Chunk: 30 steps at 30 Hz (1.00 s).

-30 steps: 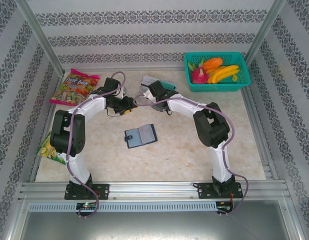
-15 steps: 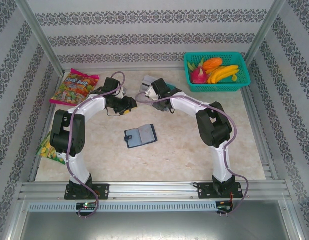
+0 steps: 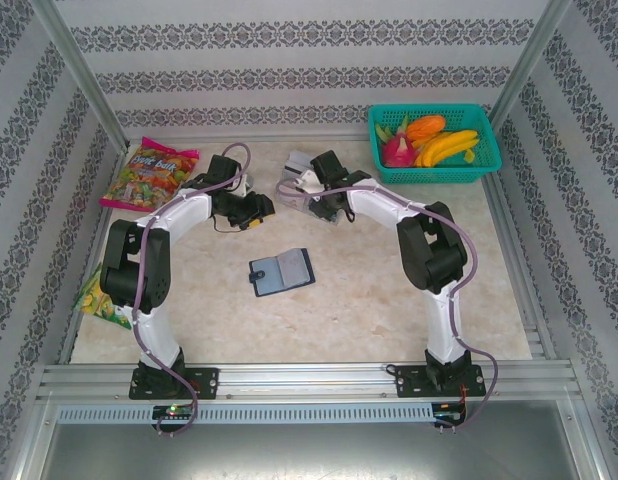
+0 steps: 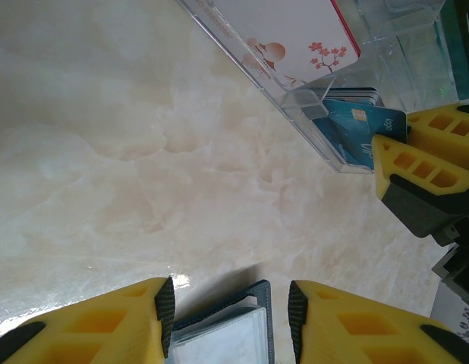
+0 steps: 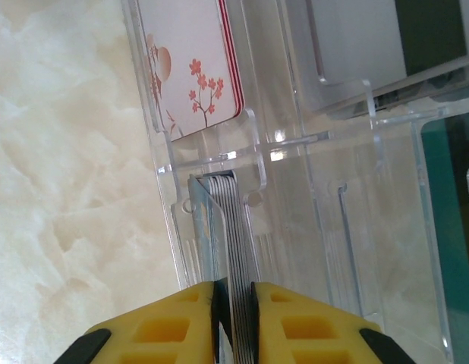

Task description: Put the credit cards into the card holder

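The credit cards (image 5: 234, 227) stand edge-on as a stack of several in a clear acrylic stand (image 5: 348, 152) at the back of the table. My right gripper (image 5: 234, 292) is shut on that stack, both pads against its faces. In the left wrist view a blue card (image 4: 356, 129) of the stack shows in the stand, beside the right gripper's yellow fingers (image 4: 432, 163). The card holder (image 3: 281, 270) lies open on the table's middle, dark navy with clear sleeves. My left gripper (image 4: 231, 303) hangs part open behind it.
A white card with red blossoms (image 5: 190, 64) sits in another slot of the stand. A teal basket of fruit (image 3: 489, 160) stands back right. A candy bag (image 3: 149, 172) lies back left, and a snack pack (image 3: 97, 295) at the left edge.
My right gripper has shifted slightly right and back at the stand and tightened on the card stack. The left arm and the card holder have not moved.
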Available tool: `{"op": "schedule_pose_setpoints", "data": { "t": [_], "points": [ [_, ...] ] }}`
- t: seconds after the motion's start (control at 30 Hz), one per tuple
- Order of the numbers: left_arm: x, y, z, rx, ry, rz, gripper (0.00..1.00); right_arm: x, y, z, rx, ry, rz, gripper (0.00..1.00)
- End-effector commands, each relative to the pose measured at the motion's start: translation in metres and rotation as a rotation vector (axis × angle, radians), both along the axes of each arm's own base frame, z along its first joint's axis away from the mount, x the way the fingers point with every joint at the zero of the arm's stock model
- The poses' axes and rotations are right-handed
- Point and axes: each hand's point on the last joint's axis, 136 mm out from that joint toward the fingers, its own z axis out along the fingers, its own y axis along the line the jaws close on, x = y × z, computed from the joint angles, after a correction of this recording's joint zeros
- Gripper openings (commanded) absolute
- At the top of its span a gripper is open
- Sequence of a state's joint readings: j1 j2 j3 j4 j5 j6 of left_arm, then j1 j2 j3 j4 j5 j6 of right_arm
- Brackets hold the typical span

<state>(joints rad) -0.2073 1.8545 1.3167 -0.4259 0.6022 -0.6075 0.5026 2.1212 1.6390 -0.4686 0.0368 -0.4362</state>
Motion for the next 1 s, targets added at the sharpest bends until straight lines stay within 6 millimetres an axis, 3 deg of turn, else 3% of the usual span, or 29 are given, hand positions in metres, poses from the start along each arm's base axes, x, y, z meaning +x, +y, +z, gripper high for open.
{"op": "schedule_pose_setpoints", "data": {
  "t": [0.0,0.37,0.67,0.8,0.97],
  "points": [
    [0.004,0.000,0.002,-0.021,-0.010,0.002,0.47,-0.006,-0.005,0.016,0.043,0.035,-0.026,0.19],
    [0.003,0.000,0.005,-0.025,-0.016,0.006,0.46,0.000,-0.005,0.015,0.062,0.066,-0.032,0.29],
    [0.004,-0.001,0.005,-0.030,-0.016,0.008,0.47,0.001,-0.006,0.010,0.059,0.091,-0.031,0.31],
    [0.005,-0.001,0.005,-0.031,-0.014,0.011,0.47,-0.004,-0.003,0.004,0.030,0.075,-0.016,0.58],
    [0.006,-0.003,0.007,-0.044,-0.019,0.008,0.47,0.007,-0.014,-0.002,-0.067,0.026,-0.055,0.71]
  ]
}}
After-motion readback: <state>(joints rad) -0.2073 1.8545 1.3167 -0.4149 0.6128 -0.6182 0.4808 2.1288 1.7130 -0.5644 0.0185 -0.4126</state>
